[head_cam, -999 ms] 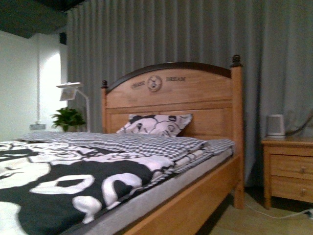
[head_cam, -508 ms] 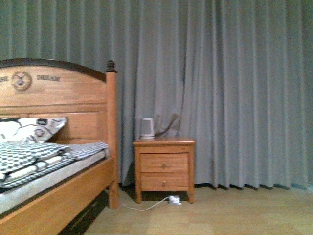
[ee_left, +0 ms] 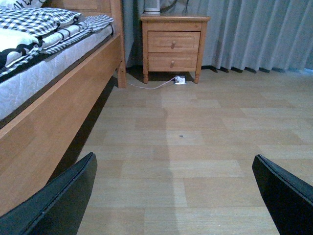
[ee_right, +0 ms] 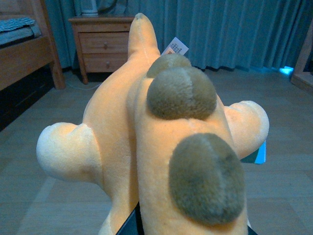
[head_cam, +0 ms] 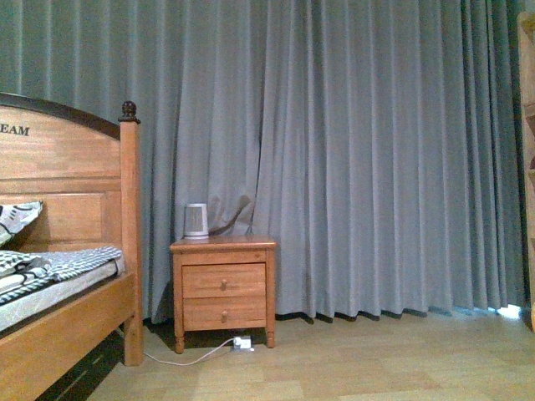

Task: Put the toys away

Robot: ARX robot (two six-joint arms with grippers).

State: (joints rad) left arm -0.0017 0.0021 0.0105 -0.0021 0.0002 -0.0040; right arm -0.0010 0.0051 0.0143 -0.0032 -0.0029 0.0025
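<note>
The orange plush toy (ee_right: 146, 122) fills the right wrist view, held up over the wooden floor. It has round grey-brown patches, stubby pale limbs and a white tag near its far end. My right gripper (ee_right: 188, 230) is shut on it, and only dark slivers of both fingers show under the plush. In the left wrist view my left gripper (ee_left: 173, 196) is open, with its two dark fingertips (ee_left: 61, 198) far apart above bare floor and nothing between them. Neither arm nor the toy shows in the front view.
A wooden bed (head_cam: 75, 309) stands at the left, with a two-drawer nightstand (head_cam: 223, 288) beside it carrying a white appliance (head_cam: 196, 220). A cable and plug (head_cam: 241, 343) lie on the floor beneath. Grey curtains (head_cam: 376, 159) cover the far wall. A wooden edge (head_cam: 528, 167) shows at far right.
The front view has swung to the right: the bed has slid from filling the picture to the left edge, and the nightstand has moved leftward. More curtain and floor now show.
</note>
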